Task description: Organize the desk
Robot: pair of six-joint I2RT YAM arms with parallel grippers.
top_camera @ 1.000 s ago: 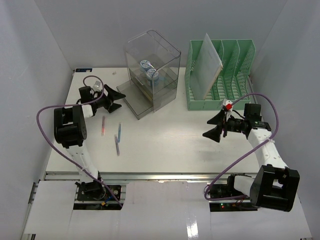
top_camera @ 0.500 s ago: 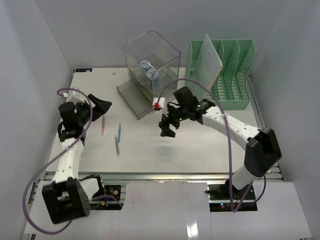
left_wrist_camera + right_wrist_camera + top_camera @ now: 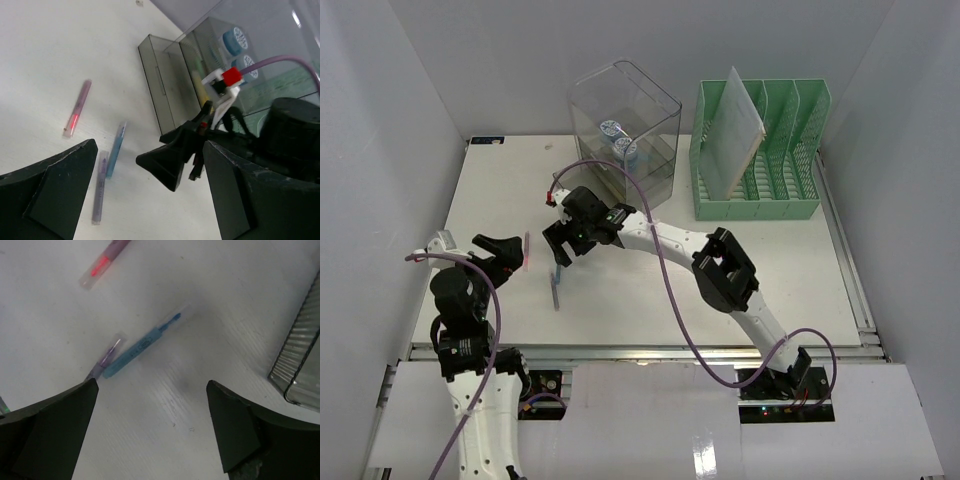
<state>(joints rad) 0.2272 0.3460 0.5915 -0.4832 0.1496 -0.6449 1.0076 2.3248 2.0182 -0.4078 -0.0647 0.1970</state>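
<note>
Hovering low over the desk [image 3: 770, 270], the right claw [image 3: 152, 385] is spread wide and holds nothing. The white top lies directly beneath it and runs out on every side. A blue pen [image 3: 142, 345] lies flat on that surface just ahead of the gap between the fingers, slanted across it. A purple pen [image 3: 106, 359] lies beside the blue pen's blunt end, close to one finger, and whether the two touch I cannot tell. A pink pen [image 3: 105, 262] sits farther ahead, apart from both. A clear drawer box [image 3: 625, 150] stands off toward the other finger. The left claw [image 3: 506, 252] is also spread and empty, waiting beyond the pens, opposite the right claw. These pens look light, stiff and smooth, so they would probably roll or skid on the hard, slick top. The best hold seems to be across the middle of the blue barrel, with the fingers turned square to it and kept away from the purple one.
</note>
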